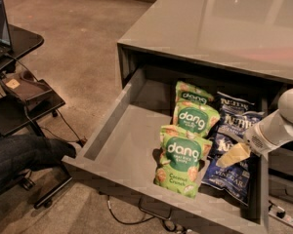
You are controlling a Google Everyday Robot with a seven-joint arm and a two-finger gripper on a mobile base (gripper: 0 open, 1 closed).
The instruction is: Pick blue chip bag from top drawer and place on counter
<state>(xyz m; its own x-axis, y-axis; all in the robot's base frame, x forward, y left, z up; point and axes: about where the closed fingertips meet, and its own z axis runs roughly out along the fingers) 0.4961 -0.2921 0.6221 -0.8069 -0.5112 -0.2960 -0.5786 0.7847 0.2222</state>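
Note:
The top drawer (129, 138) is pulled open under the counter (219, 18). In its right part lies the blue chip bag (225, 178), dark blue with white "VINEGAR" lettering near its lower end. Two more dark blue Kettle bags (233, 112) lie behind it. My gripper (233, 155), yellowish at the tip on a white arm coming in from the right edge, hangs over the blue bags, just above the front one. I cannot see whether it touches the bag.
Three green "dang" bags (181, 162) lie in a row left of the blue ones. The left half of the drawer floor is bare. A black cart with a laptop (0, 26) and a person's leg (24, 155) are at the left. A cable and a power strip (283, 213) lie on the floor.

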